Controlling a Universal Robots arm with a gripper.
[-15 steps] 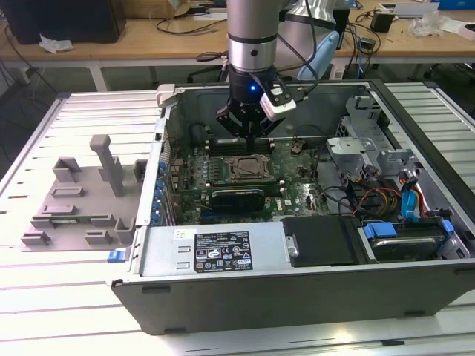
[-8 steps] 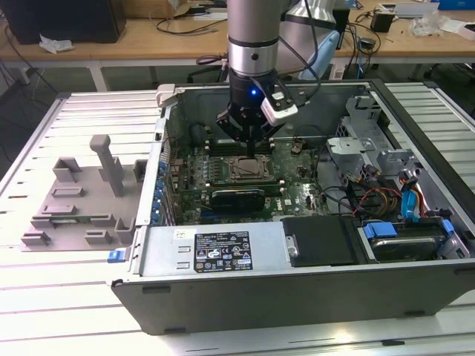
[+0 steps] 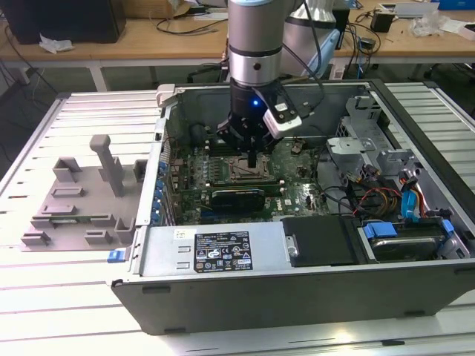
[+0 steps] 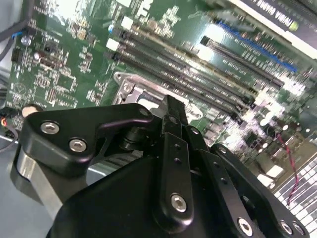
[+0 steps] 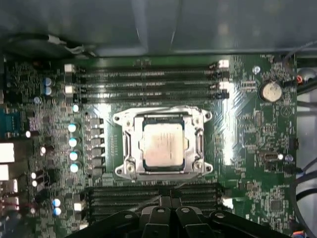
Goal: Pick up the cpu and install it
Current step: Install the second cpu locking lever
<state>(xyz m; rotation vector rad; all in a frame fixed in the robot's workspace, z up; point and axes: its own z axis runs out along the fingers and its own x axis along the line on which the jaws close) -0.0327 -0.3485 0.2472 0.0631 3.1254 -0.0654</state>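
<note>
You have the open computer case point(image 3: 312, 289) lying on the tabletop point(image 3: 67, 319), with the moulded tray point(image 3: 74, 204) beside it on the exterior view's left. Inside the case, the motherboard point(image 3: 289, 189) lies flat on the floor of the case, and the drive bays point(image 3: 401, 237) sit toward the exterior view's right. Your tool point(image 3: 252, 159) hangs directly above the socket point(image 5: 163, 144) near the middle of the board. In the first wrist view, the cpu point(image 5: 162, 145) sits in that socket, framed by it on all sides, with memory slots point(image 5: 148, 82) along two opposite sides of the socket.
</note>
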